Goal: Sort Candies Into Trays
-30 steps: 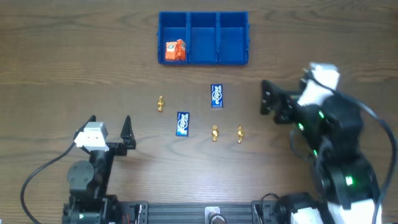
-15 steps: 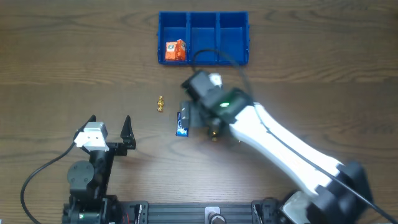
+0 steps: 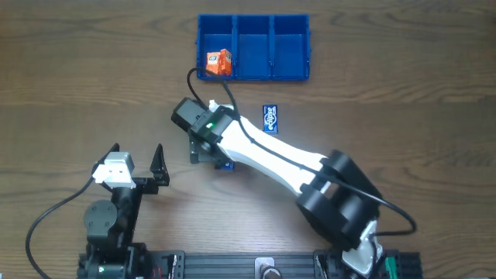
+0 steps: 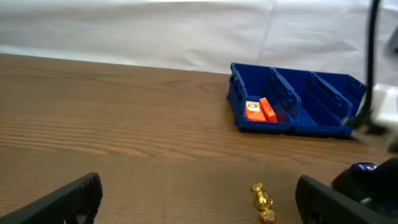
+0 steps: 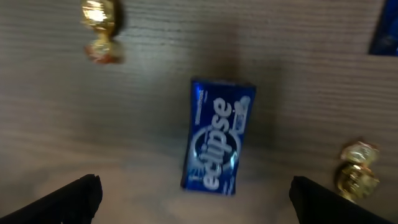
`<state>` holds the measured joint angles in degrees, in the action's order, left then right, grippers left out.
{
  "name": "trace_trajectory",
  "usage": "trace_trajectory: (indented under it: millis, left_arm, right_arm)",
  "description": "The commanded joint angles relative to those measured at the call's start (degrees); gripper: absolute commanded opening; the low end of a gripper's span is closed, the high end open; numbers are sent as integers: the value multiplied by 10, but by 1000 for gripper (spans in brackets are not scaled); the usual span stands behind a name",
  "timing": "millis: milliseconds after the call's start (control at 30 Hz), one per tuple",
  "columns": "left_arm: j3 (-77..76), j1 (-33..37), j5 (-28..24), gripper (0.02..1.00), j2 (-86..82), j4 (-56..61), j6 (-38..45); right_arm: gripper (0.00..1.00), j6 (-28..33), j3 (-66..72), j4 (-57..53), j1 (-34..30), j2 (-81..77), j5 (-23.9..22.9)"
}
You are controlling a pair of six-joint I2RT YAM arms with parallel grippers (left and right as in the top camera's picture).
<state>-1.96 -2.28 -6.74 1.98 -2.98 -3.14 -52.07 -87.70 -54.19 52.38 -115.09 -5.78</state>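
Right end effector (image 5: 196, 198), fingers spread wide and empty, hangs over a blue mint pack (image 5: 216, 144) near the desk's (image 3: 403, 116) centre. Only the orange candy (image 3: 218, 63) lies in the tray (image 3: 253, 76) at 12 o'clock. A second blue pack (image 3: 270, 119) at 1 o'clock and the gold candies (image 5: 99, 31) remain unsorted, so the task looks barely begun.

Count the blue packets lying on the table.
2. One blue packet lies flat under the right hand. The other packet lies in the open, nearer the blue tray. The right arm covers part of the table, so more could be hidden.
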Motion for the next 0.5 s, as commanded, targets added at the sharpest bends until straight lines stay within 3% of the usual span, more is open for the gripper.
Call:
trace_trajectory:
  millis: [33, 500]
  left_arm:
    - [15, 3, -3, 996, -4, -12, 4]
    - [15, 3, -3, 996, -4, -12, 4]
  right_arm:
    - [998, -42, -12, 3, 1, -33, -28]
    - [1000, -47, -12, 16, -11, -69, -31]
